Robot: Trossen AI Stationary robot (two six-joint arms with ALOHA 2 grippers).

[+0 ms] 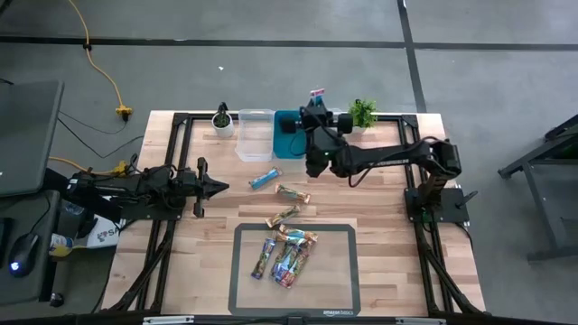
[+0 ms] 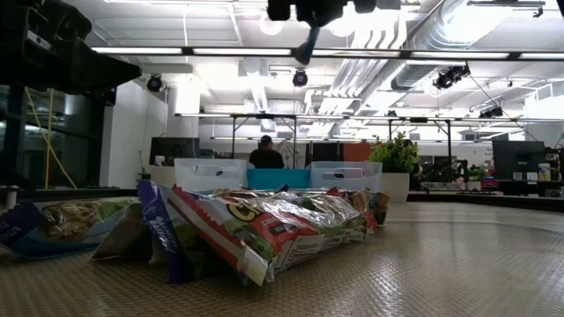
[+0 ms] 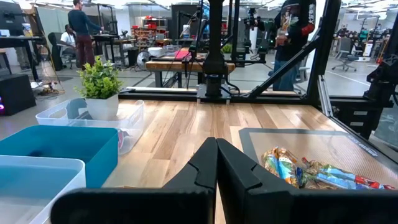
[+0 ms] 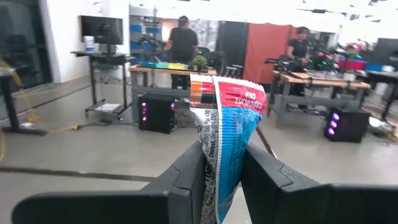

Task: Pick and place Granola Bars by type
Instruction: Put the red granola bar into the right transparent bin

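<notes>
Several granola bars point(image 1: 284, 253) lie heaped on the grey mat point(image 1: 334, 289) near the table's front edge. Loose ones lie beyond it: a blue bar point(image 1: 265, 179) and a brown bar point(image 1: 293, 193). My right gripper point(image 1: 316, 101) is raised over the far middle of the table, by the blue bin point(image 1: 287, 126), and is shut on a red-and-blue bar point(image 4: 224, 124). My left gripper point(image 1: 217, 187) rests shut at the table's left, holding nothing. My right gripper pinches the red-and-blue bar's two long side edges between its two fingers point(image 4: 186, 177). The fingers lie level and point toward the table's far edge. The bar's red-banded end point(image 4: 233, 93) sticks out past the fingertips, and the bar is lifted clear of everything.
A clear bin point(image 1: 255, 134) stands left of the blue bin at the far edge. Small potted plants point(image 1: 222, 117) point(image 1: 362, 113) flank the bins. The left wrist view shows the blue bin point(image 3: 56, 149) and the heap on the mat point(image 3: 311, 171). People stand in the room beyond.
</notes>
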